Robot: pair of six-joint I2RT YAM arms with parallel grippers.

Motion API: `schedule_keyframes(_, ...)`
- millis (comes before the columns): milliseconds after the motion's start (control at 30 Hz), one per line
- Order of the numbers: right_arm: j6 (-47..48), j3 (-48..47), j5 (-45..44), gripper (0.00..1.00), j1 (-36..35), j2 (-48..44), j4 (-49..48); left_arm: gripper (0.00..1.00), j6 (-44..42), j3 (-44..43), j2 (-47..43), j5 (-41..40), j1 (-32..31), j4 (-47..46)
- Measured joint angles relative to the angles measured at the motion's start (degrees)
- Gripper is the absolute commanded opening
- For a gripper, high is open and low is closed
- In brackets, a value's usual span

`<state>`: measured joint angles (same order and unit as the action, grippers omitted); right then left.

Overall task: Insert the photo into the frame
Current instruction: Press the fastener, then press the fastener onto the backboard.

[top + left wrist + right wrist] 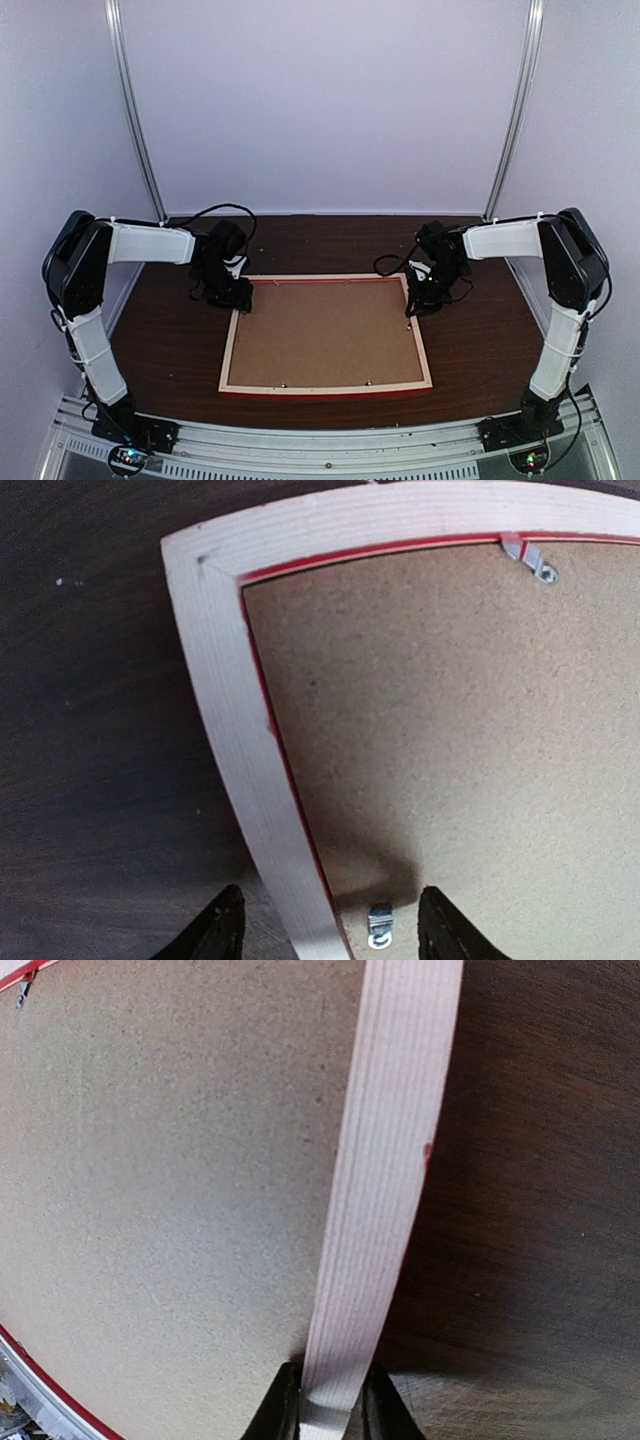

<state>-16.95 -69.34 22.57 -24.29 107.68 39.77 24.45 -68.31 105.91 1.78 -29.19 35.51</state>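
Securing brown backing board in face-down pale-wood rectangular frame: your right gripper is pinching its right side; left gripper is hovering open over silver clip, probably needing turning.

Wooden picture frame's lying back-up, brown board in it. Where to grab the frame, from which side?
A side rail of the thin rectangular wooden picture frame, from straight above, fingers across the rail's width. It lies flat, so only the narrow rail offers two opposing edges; the brown backing board fills the middle. The right gripper pinches the right rail this way.
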Motion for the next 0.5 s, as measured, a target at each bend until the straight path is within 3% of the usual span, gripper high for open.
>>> schedule_keyframes(500,0.0,0.1,0.1,0.12,0.0,0.0,-0.7,0.38,-0.3,-0.3,0.9,0.1,0.0,0.6)
